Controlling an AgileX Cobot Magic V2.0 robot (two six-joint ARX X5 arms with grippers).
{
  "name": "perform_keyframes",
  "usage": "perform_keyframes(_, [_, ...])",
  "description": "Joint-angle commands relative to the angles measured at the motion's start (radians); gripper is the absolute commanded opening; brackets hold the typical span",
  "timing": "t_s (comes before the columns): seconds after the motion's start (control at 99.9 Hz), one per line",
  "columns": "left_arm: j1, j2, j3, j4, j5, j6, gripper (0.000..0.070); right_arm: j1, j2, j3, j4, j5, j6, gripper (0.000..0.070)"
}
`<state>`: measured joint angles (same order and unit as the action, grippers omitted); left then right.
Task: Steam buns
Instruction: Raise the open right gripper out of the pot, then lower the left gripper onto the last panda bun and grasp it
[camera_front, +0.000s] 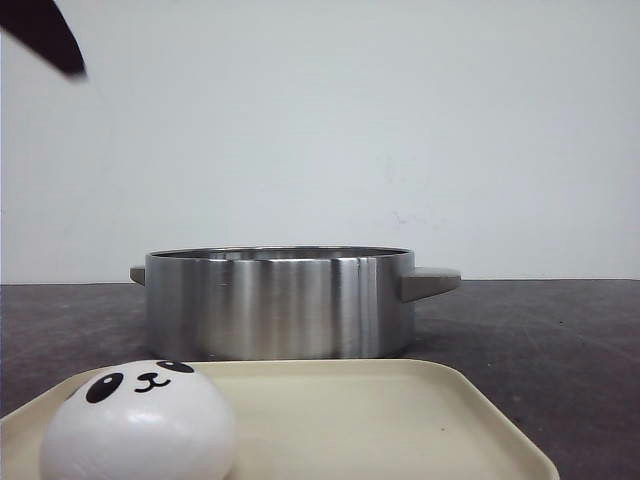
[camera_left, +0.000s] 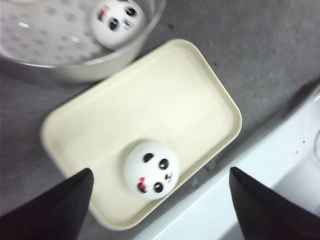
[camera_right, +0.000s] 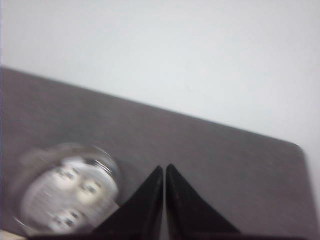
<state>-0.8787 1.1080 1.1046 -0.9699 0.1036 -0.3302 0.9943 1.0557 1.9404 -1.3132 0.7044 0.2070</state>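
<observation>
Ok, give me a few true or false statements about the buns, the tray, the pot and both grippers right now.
1. One bun sits on the cream tray. True.
2. The left gripper is shut on that bun. False: it is open, its fingers apart on either side, not touching the bun.
3. The steel pot is empty. False: the right wrist view shows three buns inside.
4. The right gripper is shut and holds nothing. True.
5. The tray lies inside the pot. False: it lies beside it on the table.

Tray holding 1 bun (camera_left: 151, 170)
</observation>
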Motion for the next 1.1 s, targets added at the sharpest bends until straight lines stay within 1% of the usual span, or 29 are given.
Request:
perform_keyframes(0.0, [-0.031, 0.019, -0.027, 0.052, 0.001, -0.026, 0.0515, 0.011, 0.011, 0.01, -0.032, 0.035, 0.023, 0.0])
perform_keyframes(0.1, [-0.06, 0.043, -0.064, 0.08, 0.0, -0.034, 0.0515, 0.011, -0.009, -0.015, -0.048, 0.076, 0.026, 0.0])
perform_keyframes(0.25, [-0.09, 0.087, -0.067, 0.071, -0.002, -0.065, 0.0516, 0.011, -0.06, -0.088, -0.005, 0.082, 0.032, 0.0])
perform_keyframes(0.37, [-0.103, 0.11, -0.067, 0.077, -0.011, -0.069, 0.0516, 0.011, -0.108, -0.164, 0.019, 0.082, 0.045, 0.0])
perform_keyframes(0.46, [-0.111, 0.129, -0.067, 0.064, -0.018, -0.103, 0.0516, 0.011, -0.143, -0.225, 0.019, 0.084, 0.054, 0.0])
perform_keyframes(0.53, [-0.119, 0.143, -0.067, 0.034, -0.018, -0.131, 0.0516, 0.011, -0.177, -0.282, 0.025, 0.102, 0.083, 0.0])
perform_keyframes(0.62, [-0.131, 0.161, -0.068, 0.005, -0.019, -0.133, 0.0516, 0.011, -0.22, -0.355, 0.05, 0.116, 0.119, 0.0])
perform_keyframes(0.74, [-0.139, 0.187, -0.068, 0.023, -0.053, -0.138, 0.0516, 0.011, -0.28, -0.457, 0.101, 0.104, 0.171, 0.0])
perform_keyframes(0.801, [-0.139, 0.203, -0.068, 0.043, -0.079, -0.156, 0.0516, 0.011, -0.304, -0.494, 0.116, 0.099, 0.188, 0.0])
perform_keyframes(1.001, [-0.125, 0.309, -0.068, 0.072, -0.089, -0.161, 0.0525, 0.011, -0.327, -0.517, 0.126, 0.112, 0.2, 0.0])
perform_keyframes(1.061, [-0.122, 0.354, -0.068, 0.069, -0.089, -0.161, 0.054, 0.011, -0.327, -0.517, 0.134, 0.108, 0.2, 0.0])
perform_keyframes(1.091, [-0.122, 0.378, -0.068, 0.068, -0.089, -0.161, 0.0565, 0.011, -0.327, -0.517, 0.136, 0.107, 0.2, 0.0])
